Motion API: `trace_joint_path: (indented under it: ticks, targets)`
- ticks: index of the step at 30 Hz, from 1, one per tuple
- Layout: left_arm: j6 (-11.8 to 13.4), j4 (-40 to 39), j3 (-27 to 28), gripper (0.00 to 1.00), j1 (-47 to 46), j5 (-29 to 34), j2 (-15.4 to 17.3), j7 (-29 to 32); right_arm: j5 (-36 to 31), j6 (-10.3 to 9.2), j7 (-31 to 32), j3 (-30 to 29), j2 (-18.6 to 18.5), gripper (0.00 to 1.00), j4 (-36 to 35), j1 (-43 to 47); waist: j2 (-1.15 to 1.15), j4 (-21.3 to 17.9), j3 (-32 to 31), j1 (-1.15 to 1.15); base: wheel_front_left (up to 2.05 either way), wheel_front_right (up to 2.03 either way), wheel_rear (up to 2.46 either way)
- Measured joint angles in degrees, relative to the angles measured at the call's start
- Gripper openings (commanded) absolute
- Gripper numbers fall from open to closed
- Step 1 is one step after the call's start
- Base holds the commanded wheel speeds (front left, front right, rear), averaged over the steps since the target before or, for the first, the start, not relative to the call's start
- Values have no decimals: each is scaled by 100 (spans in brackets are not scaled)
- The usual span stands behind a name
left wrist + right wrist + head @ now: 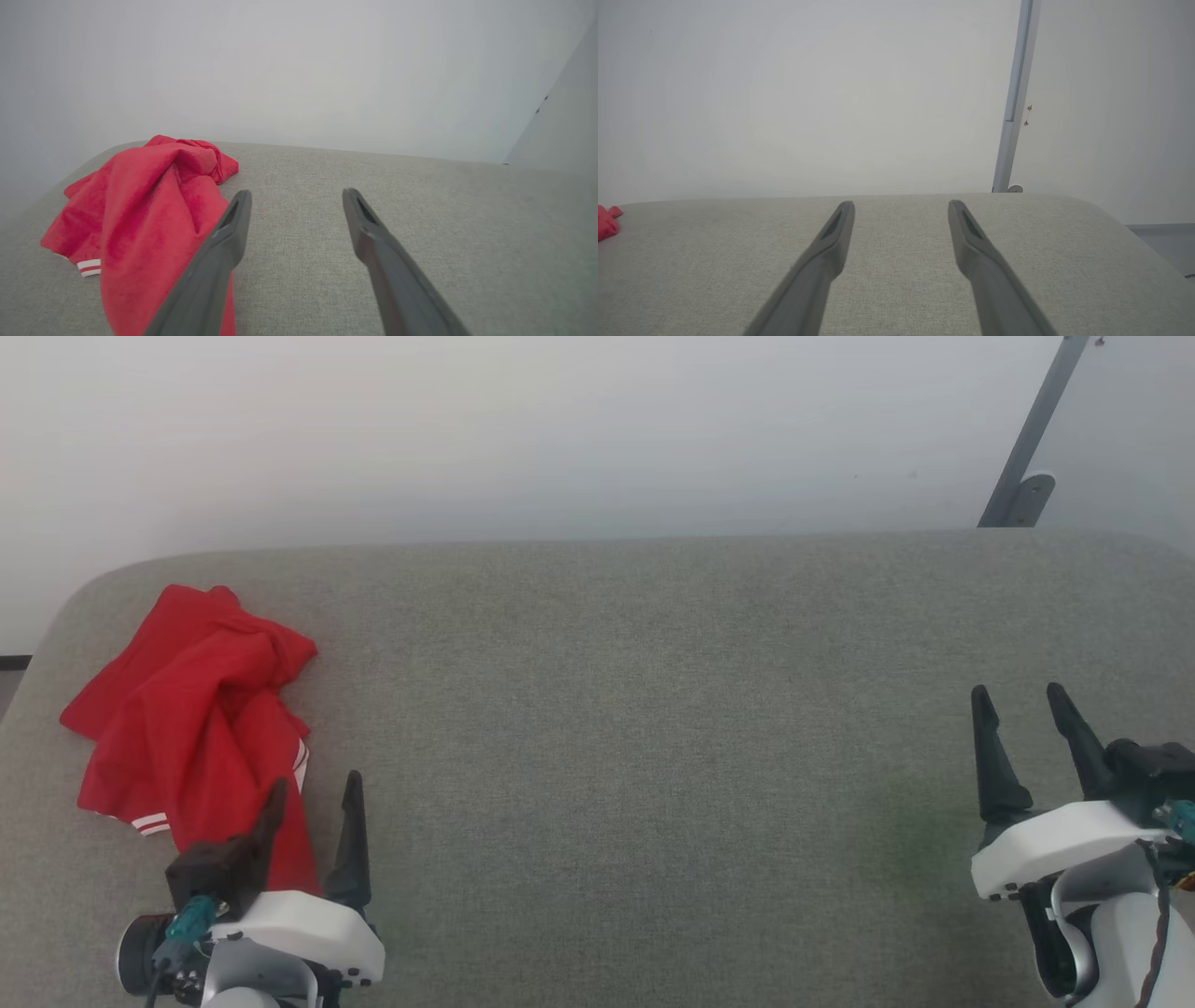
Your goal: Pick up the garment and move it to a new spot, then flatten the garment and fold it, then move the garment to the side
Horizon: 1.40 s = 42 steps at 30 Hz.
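Nearest to you, at the lower left of the head view, the left tool is released: its two dark fingers stand apart with nothing between them. In the left wrist view, the outer finger crosses in front of the garment's near fold; you cannot tell from either view whether it touches the cloth. At the lower right of the head view, the right tool is likewise released and empty, with its fingers spread over bare fabric.

Both tools sit over the near part of the bench, a grey, cloth-covered surface with rounded corners.

Locate the garment at the left end of the bench, just beyond and to the outside of the left tool and well apart from the right tool. It is bright red and lies crumpled in a loose heap. A double white stripe shows on its near hem.

Beyond the far edge of the bench stands a plain pale wall. A slanted grey post rises at the far right corner.
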Motion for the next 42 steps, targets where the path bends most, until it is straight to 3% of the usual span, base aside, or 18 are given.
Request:
trace_joint_path:
  ticks: [17, 26, 32, 42]
  targets:
    - [-303, -26, 290, 100, 5, 665, -154, -182, -396, 0, -192, -116, 36, 100, -3, 8, 0, 1, -12, 0, 0, 0, 0]
    - [-479, 12, 472, 100, -148, 983, -290, -282, -593, 0, -271, -202, 7, 100, -15, -25, 0, 189, 79, 0, 0, 0, 0]
    - [-538, 57, 554, 100, -330, 1193, -411, -334, -779, 0, -335, -114, -36, 100, -30, -55, 0, 588, 211, 0, 0, 0, 0]
    - [-560, 98, 801, 100, -337, 1194, -542, -338, -771, 1, -343, 611, 35, 100, 111, -371, 0, 1624, 405, 0, 0, 0, 0]
